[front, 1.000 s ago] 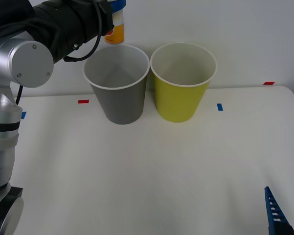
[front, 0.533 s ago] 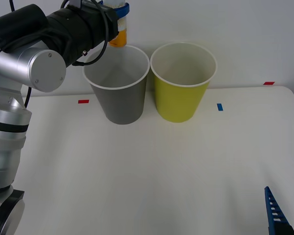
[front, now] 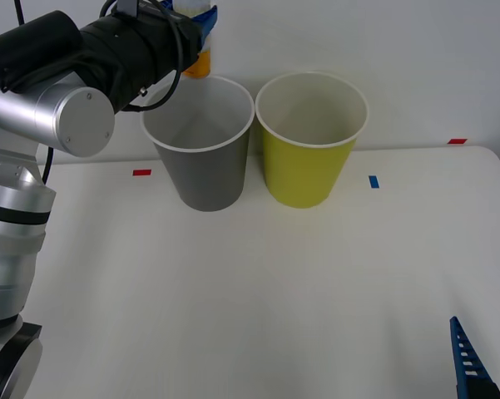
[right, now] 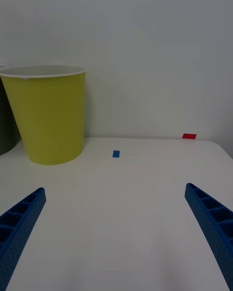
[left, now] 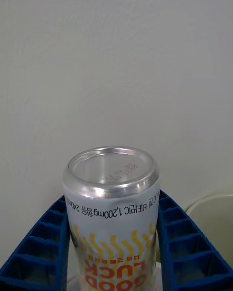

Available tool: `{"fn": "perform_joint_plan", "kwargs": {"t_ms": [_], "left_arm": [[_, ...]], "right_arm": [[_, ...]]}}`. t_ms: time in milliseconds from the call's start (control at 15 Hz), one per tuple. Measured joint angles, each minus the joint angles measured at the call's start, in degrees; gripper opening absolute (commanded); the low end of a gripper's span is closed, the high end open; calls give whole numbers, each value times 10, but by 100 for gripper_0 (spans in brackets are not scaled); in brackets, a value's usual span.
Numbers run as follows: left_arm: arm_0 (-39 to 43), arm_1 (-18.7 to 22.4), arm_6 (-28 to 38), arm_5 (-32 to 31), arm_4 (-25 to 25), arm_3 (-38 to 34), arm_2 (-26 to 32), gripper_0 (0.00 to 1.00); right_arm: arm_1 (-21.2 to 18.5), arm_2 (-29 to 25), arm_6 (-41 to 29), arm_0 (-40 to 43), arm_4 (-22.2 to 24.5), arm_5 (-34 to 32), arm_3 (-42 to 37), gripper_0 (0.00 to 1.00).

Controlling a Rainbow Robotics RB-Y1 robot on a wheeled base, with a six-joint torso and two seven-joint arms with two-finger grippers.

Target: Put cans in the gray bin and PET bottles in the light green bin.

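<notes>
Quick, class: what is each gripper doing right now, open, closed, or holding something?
Left gripper: opening around the can, held up behind the gray bin.
Right gripper: open, holding nothing, low over the table.

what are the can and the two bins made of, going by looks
The can, between the left tool's opening fingers, looks like aluminium: bare shiny silver end, glossy printed wall. The gray bin and light green bin look like matte plastic or coated paper, with thin white rims; which one is unclear.
</notes>
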Motion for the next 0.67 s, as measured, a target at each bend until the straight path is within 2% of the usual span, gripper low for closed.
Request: {"fn": "perform_joint_plan", "kwargs": {"t_ms": [667], "left_arm": [[3,6,3,1,21,-10,0,100]], "right_arm": [[0,0,0,0,0,0,0,100]]}}
